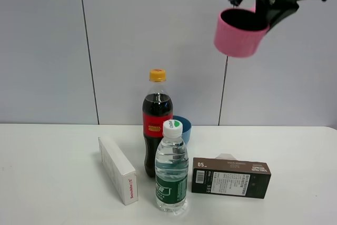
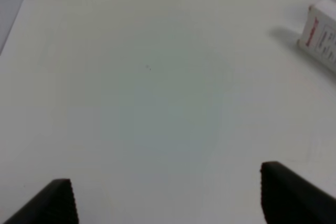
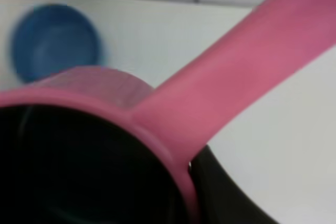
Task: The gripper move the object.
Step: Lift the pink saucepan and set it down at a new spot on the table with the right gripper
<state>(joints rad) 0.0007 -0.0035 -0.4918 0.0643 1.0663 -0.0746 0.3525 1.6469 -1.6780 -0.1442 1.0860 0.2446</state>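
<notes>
The pink scoop cup (image 1: 239, 38) hangs high in the air at the upper right of the exterior view, far above the table, with its dark inside showing. My right gripper (image 1: 265, 10) is shut on its rim. In the right wrist view the cup's rim (image 3: 79, 103) and its straight pink handle (image 3: 252, 61) fill the frame, with one black finger (image 3: 226, 192) under the handle. My left gripper (image 2: 168, 203) is open and empty, well above bare white table; it does not show in the exterior view.
On the white table (image 1: 52, 183) stand a cola bottle (image 1: 157, 122), a water bottle (image 1: 171, 167) in front of it and a blue bowl (image 1: 182, 128) behind. A white box (image 1: 118, 169) lies to the left, a dark box (image 1: 231, 177) to the right.
</notes>
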